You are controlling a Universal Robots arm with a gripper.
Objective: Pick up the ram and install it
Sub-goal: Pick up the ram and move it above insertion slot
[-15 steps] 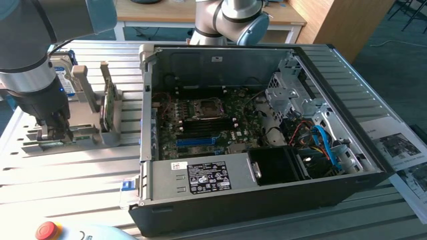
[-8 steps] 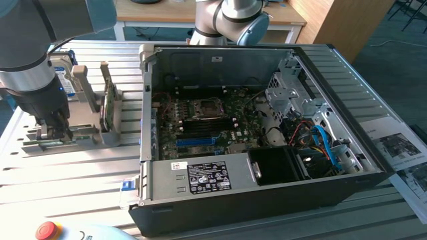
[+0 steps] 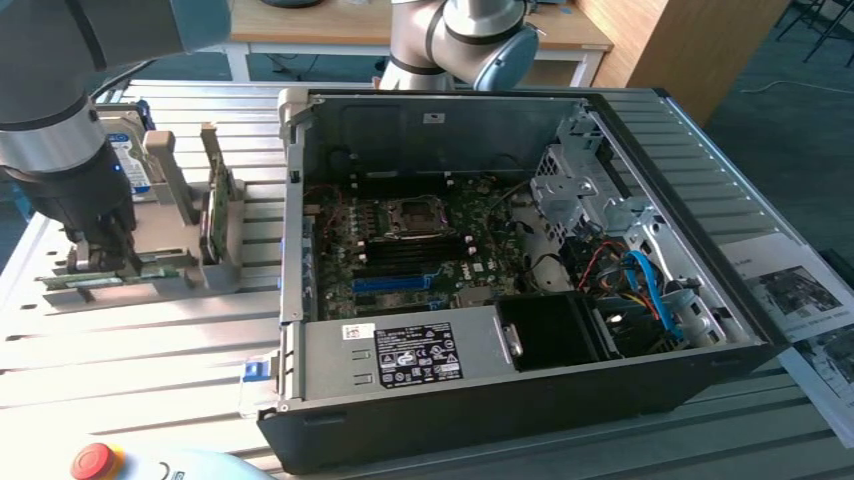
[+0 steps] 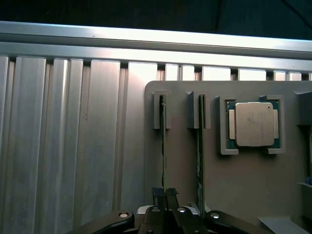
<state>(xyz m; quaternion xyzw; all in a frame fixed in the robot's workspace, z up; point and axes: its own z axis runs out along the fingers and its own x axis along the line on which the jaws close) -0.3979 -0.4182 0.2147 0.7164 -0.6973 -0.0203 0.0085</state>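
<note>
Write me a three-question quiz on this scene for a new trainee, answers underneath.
1. True or false: the gripper is down at the grey holder, beside the open computer case.
2. What lies in the holder's square recess? A. a processor chip B. a screwdriver C. a battery
3. How many thin sticks stand on edge in the holder's slots?
Key: 1 true. 2 A. 3 two: the ram, which the gripper is shut on, and a second stick beside it.
</note>
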